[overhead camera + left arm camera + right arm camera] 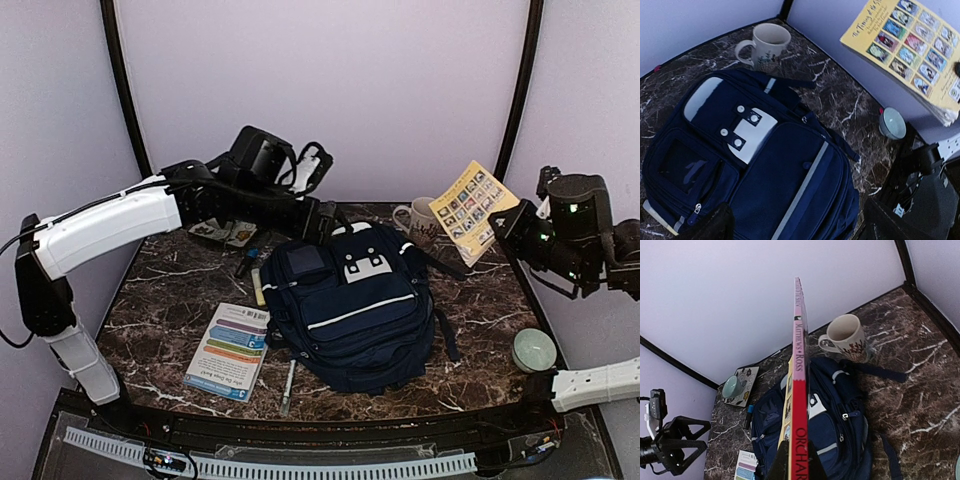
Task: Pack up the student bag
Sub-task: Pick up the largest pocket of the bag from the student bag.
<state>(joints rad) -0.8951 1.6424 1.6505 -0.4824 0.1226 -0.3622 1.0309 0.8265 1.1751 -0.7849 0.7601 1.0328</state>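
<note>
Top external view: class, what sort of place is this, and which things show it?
Probably a robotics lab bench staged as a study desk: plain pale walls box in a dark marble-patterned tabletop, a white-and-black robot arm reaches over it, and a navy-blue fabric backpack lies there.

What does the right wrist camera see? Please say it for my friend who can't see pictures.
The right end effector grips a thin book edge-on, its red and pink spine rising up the middle of the view. Below it a navy backpack lies on a dark marble table, with a cream mug beyond.
</note>
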